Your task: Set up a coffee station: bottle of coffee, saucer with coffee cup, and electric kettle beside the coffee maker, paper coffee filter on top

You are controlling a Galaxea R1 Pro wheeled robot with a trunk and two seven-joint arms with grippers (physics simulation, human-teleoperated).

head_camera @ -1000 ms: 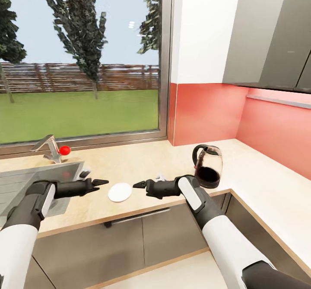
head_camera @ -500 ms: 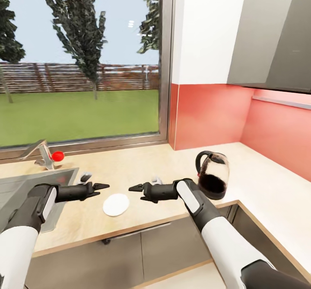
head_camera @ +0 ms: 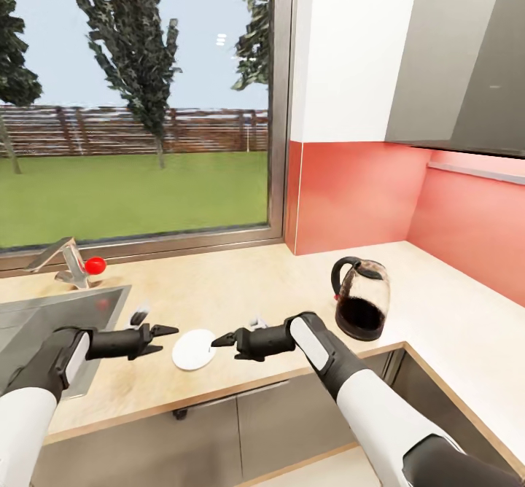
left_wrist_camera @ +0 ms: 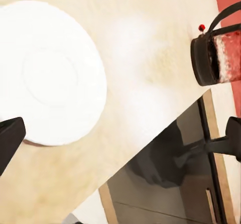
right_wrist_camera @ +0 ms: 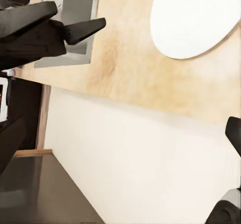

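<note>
white saucer [head_camera: 194, 348], one; two empty tools

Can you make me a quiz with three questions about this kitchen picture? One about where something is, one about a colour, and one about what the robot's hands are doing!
1. Where is the white saucer?
A. In the sink
B. On the countertop between the two grippers
C. On top of the kettle

2. What colour is the knob on the tap?
A. Red
B. Blue
C. Green

3. What is the left gripper holding?
A. The saucer
B. The kettle
C. Nothing, it is open and empty

Answers:
1. B, the saucer lies flat on the countertop with the right gripper on its other side.
2. A, the knob beside the sink is bright red.
3. C, its fingers are spread with only air between them; the kettle stands apart.
</note>
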